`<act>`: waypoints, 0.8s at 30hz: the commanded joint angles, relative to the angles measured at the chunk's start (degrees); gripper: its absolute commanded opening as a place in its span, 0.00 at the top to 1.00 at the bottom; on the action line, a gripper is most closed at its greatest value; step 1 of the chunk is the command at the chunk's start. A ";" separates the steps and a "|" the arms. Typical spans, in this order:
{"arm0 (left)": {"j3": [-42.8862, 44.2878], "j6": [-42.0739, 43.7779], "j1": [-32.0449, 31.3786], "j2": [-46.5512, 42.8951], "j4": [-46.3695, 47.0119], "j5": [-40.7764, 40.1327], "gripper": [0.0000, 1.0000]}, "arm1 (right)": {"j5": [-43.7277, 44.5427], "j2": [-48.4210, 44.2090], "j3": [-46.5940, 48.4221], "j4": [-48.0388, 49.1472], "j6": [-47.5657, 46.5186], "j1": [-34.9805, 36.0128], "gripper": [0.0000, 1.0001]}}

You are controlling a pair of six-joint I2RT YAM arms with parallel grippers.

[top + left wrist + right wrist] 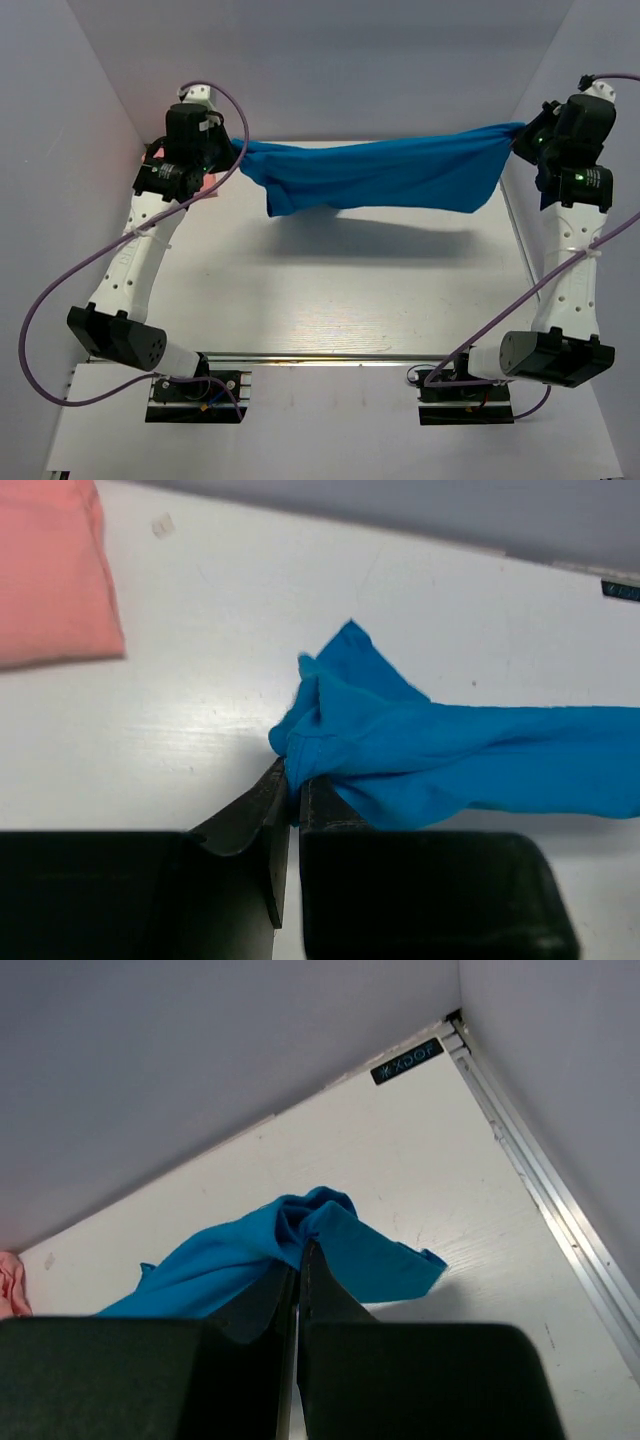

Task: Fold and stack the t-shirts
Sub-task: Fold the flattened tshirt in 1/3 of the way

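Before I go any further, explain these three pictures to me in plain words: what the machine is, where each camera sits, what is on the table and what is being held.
The machine is two robot arms bolted at the near edge of a white table. The wide picture comes from a fixed camera above and behind them. The other two come from small cameras on the wrists, so each shows its own black tool at the bottom.

The left tool and the right tool are each shut on one end of the blue t-shirt. In the wide view the shirt hangs stretched between them above the table, sagging in the middle, with its shadow below.

The pink t-shirt lies on the table as a flat bundle near the left arm, with nothing touching it. In the wide view it is almost hidden behind that arm.
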 commanded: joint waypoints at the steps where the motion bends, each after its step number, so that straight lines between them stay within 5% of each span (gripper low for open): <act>1: 5.14 4.14 0.55 -5.21 -0.45 -6.59 1.00 | 3.37 -4.53 4.84 2.16 -3.07 -0.72 1.00; 12: 12.53 7.65 0.55 -5.15 -0.45 -12.31 1.00 | 8.04 -7.45 6.43 4.35 -5.01 -0.72 1.00; 24: 20.52 16.53 1.60 5.58 11.04 -16.10 1.00 | -0.39 -0.77 5.82 12.95 -3.69 -0.63 1.00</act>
